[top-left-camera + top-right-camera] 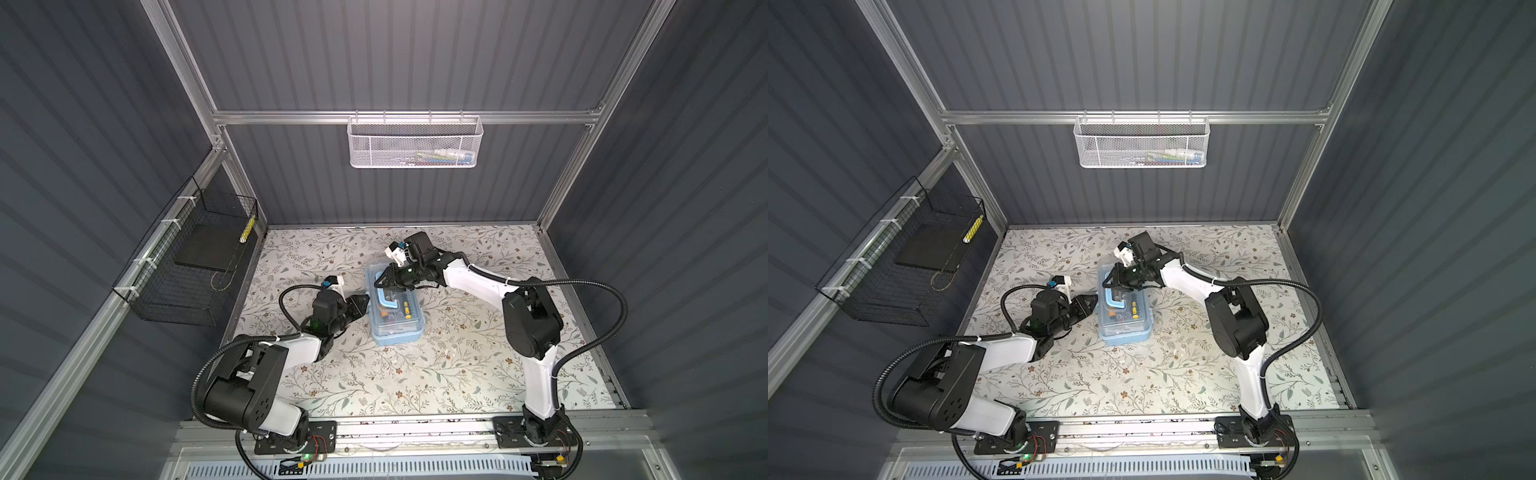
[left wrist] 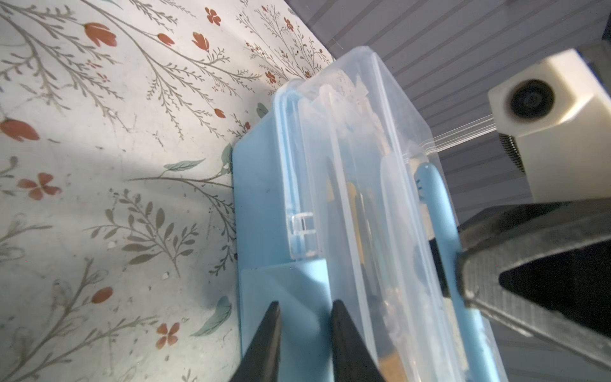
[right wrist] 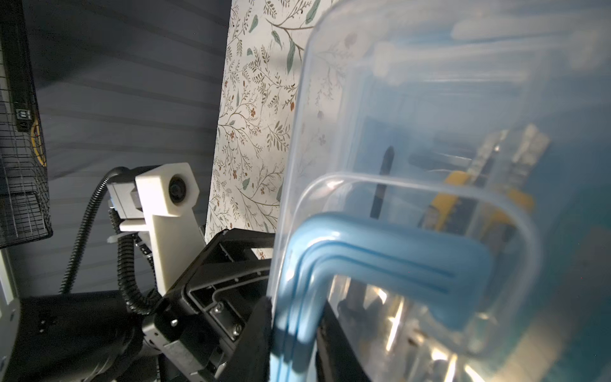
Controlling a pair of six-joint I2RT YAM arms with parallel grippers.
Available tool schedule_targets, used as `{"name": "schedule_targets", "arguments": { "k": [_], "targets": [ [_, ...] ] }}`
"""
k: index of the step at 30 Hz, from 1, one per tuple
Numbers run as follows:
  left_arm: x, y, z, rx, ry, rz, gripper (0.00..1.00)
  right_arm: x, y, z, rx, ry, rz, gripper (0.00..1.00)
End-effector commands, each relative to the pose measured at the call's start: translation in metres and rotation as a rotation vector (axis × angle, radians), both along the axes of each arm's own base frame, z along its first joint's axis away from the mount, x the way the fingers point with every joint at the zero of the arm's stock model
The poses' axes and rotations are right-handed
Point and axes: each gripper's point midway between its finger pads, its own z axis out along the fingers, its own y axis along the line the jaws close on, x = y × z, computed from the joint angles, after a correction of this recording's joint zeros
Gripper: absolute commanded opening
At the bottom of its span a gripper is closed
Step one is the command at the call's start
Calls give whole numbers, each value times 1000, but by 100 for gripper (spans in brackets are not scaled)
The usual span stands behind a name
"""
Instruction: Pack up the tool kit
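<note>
The tool kit box [image 1: 395, 336] [image 1: 1124, 336], light blue with a clear lid [image 3: 429, 82], stands on the floral table in both top views with the lid down. Yellow-black tools [image 1: 402, 311] [image 3: 446, 201] show through the lid. My right gripper [image 1: 378, 285] [image 1: 1107, 283] [image 3: 294, 330] reaches over the box from the right and is shut on the blue handle [image 1: 381, 297] [image 2: 436, 205] [image 3: 380, 251]. My left gripper [image 1: 365, 301] [image 1: 1094, 301] [image 2: 307, 309] is at the box's left side wall [image 2: 258, 198]. Its fingers stand slightly apart against a blue flap [image 2: 284, 287], open.
A white mesh basket [image 1: 415, 143] [image 1: 1140, 143] hangs on the back rail. A black wire basket [image 1: 187, 266] [image 1: 892, 270] hangs on the left wall, holding a dark pad and a yellow-striped item [image 1: 248, 230]. The floral table [image 1: 415, 382] spreads in front of the box.
</note>
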Motion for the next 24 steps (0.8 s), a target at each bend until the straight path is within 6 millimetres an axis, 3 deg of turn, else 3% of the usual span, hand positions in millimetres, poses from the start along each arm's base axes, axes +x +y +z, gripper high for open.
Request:
{"name": "schedule_targets", "arguments": {
  "k": [1,10,21,24],
  "targets": [
    [-34,-34,-16,-83,80,-144,28,-29,-4,-71,-114,114,38,25],
    [-36,-28,-18,-196,44,-78,28,-38,-1,-71,-48,148,31,25],
    [-32,-42,-35,-360,55,-97,29,-54,-8,-102,-36,210,-19,25],
    [-35,-34,-38,-320,59,-78,33,-52,-15,-108,-77,191,-46,36]
  ]
}}
